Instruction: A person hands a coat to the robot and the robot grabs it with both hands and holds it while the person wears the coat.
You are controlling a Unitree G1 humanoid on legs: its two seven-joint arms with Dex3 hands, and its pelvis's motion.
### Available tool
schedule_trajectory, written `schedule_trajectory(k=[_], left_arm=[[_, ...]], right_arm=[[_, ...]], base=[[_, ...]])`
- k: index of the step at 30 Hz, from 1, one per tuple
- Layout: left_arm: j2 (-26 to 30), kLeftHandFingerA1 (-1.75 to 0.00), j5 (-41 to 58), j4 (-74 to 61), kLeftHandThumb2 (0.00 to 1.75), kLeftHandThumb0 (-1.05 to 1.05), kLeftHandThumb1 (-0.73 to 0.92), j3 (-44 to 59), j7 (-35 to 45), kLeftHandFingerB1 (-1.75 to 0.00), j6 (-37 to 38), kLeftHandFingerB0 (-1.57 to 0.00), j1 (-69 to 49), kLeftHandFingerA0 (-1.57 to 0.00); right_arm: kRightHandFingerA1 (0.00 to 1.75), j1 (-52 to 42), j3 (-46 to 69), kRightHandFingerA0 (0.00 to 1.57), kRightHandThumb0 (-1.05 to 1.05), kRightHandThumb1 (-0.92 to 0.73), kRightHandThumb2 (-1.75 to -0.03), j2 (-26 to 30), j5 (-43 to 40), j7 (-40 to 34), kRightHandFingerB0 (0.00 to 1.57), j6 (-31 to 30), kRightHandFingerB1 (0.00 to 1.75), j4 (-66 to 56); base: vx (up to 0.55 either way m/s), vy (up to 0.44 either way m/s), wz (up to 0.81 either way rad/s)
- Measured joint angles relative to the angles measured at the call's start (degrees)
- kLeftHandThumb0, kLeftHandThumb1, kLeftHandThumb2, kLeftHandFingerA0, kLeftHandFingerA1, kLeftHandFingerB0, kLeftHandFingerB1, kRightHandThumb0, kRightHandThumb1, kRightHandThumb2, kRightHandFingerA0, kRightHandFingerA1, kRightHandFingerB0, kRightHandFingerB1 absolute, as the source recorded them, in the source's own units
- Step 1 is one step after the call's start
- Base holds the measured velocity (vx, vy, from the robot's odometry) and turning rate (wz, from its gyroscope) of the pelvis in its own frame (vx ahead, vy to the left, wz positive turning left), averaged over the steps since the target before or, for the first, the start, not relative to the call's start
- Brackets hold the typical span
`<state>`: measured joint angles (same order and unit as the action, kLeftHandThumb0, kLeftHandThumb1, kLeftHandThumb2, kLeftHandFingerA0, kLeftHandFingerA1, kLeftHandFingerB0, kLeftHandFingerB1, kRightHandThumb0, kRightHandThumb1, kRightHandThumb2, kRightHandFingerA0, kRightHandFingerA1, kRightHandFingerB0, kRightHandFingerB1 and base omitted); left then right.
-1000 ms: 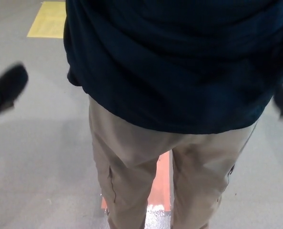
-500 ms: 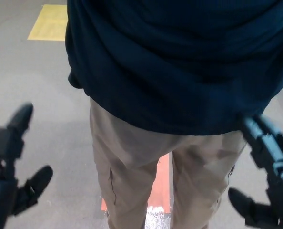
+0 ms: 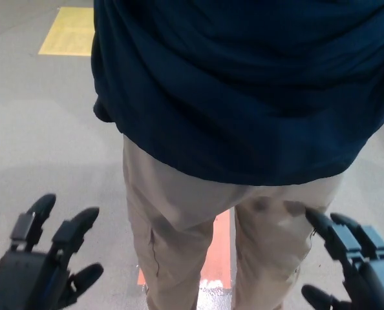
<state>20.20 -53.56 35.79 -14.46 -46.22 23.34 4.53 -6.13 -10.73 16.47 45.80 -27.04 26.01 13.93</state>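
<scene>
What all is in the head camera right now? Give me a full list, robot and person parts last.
yellow floor marking: one, yellow, upper left on the grey floor
orange floor strip: one, orange, on the floor between the person's legs
floor: grey, all around
coat: one, dark navy, worn on the person's back, filling the upper frame
trousers: one pair, beige, centre, below the coat hem
left hand: one, black, lower left, open, holding nothing
right hand: one, black, lower right, open, fingers close to the trouser leg
</scene>
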Motion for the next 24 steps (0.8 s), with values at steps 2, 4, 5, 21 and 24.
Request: schedule_trajectory(k=[2,4,5,21,24], left_arm=[[-0.15,-0.34,0.08,0.97,0.71,-0.72,0.92,-0.54,1.22,-0.31,-0.75,-0.28,1.67,-0.34],[-0.28,-0.32,0.11,1.5,0.7,-0.7,0.92,-1.03,2.57,-0.31,-1.46,-0.3,3.01,-0.32],[-0.29,-0.32,0.12,1.57,0.72,-0.7,0.92,-1.11,2.76,-0.32,-1.53,-0.3,3.19,-0.29],[-0.35,-0.32,0.48,9.09,0.77,-0.75,0.92,-5.6,13.45,-0.32,-3.46,-0.28,12.52,-0.28],[-0.32,-0.32,0.68,10.73,0.77,-0.75,0.92,-6.45,15.85,-0.32,-3.65,-0.28,14.51,-0.27]], right_arm=[[0.35,0.69,-0.03,0.0,-0.56,-0.53,-0.89,0.0,0.04,1.77,0.0,-1.8,0.31,-0.54],[0.38,1.45,-0.11,0.0,-0.56,-0.53,-0.89,0.0,0.16,3.98,0.0,-3.88,0.32,-1.07],[0.38,1.58,-0.13,0.0,-0.56,-0.55,-0.91,0.0,0.17,4.32,0.0,-4.17,0.34,-1.09],[0.46,13.05,-3.15,0.0,-0.32,-0.62,-1.11,0.31,0.88,20.92,0.0,-14.92,0.45,3.98],[0.46,15.84,-4.26,0.0,-0.32,-0.61,-1.12,0.9,1.05,23.9,0.0,-16.73,0.45,6.27]], base=[[0.0,0.0,0.0],[0.0,0.0,0.0],[0.0,0.0,0.0],[0.0,0.0,0.0],[0.0,0.0,0.0]])
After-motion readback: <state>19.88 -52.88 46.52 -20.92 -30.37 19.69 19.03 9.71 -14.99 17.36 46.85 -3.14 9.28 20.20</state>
